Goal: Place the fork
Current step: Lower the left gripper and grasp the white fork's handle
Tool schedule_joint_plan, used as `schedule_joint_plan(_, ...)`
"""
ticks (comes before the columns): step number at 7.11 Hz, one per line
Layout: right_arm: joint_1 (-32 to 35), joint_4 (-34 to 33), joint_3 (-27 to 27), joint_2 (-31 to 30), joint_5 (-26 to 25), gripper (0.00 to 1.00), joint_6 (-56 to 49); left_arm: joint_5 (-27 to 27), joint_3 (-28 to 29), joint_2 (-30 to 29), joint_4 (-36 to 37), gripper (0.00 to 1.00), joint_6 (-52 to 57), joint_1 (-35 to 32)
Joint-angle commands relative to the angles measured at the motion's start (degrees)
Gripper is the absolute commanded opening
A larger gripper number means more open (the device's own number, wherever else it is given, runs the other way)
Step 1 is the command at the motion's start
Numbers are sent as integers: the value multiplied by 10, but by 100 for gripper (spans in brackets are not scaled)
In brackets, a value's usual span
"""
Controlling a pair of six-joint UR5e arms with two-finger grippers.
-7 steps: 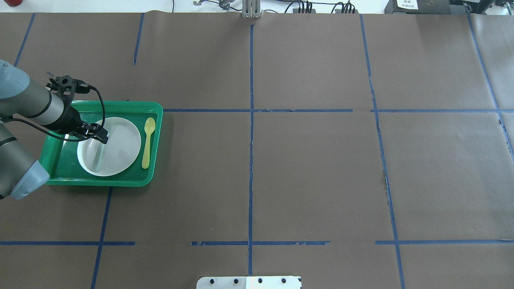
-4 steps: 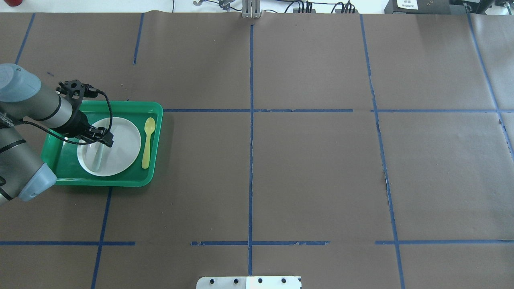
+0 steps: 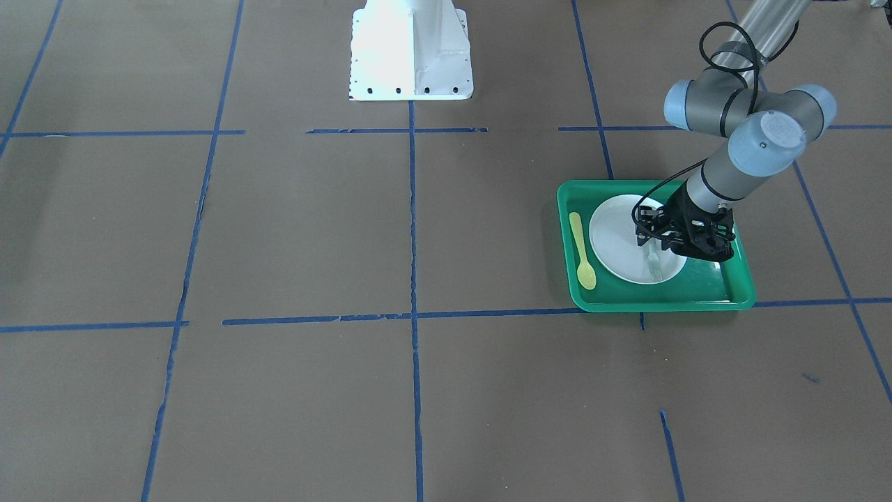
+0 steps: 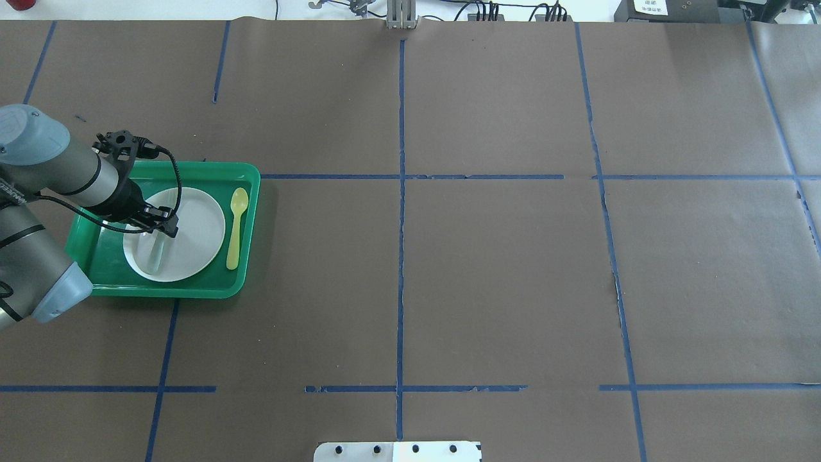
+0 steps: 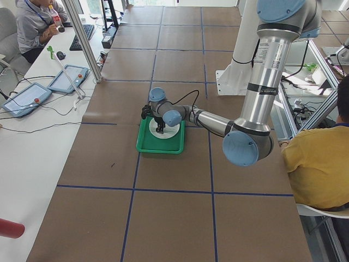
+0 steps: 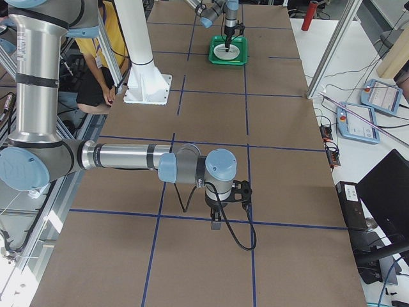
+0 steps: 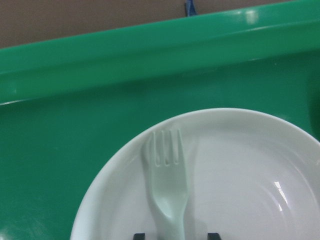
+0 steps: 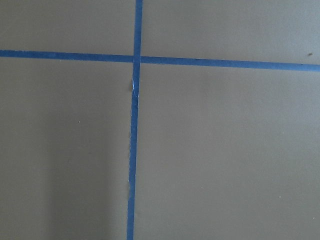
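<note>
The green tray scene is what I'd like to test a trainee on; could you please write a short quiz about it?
1. True or false: the fork lies on the white plate.
2. Where is the yellow spoon? A) on the plate B) in the green tray, beside the plate C) on the bare table
3. Which arm's gripper hovers over the plate?

Key: 1 true; 2 B; 3 left.

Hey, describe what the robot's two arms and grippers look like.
Both arms are silver-grey tubes with light blue joint caps: the left arm, the right arm. Each ends in a black two-finger gripper, left gripper and right gripper, with a black cable looping off the wrist.
</note>
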Motion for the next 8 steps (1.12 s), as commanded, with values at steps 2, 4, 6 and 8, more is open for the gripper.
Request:
schedule_joint_plan(2,0,0,0,0,0,100,0,0,0,5,1,0,-1,0)
schedule_joint_plan(4,0,0,0,0,0,100,0,-3,-17,5,2,0,2,-4)
schedule_joint_plan(6,0,0,0,0,0,100,0,-9,-40,16,13,0,6,-41)
schedule_joint_plan(8,0,0,0,0,0,100,0,-29,-34,35,48,0,8,-76)
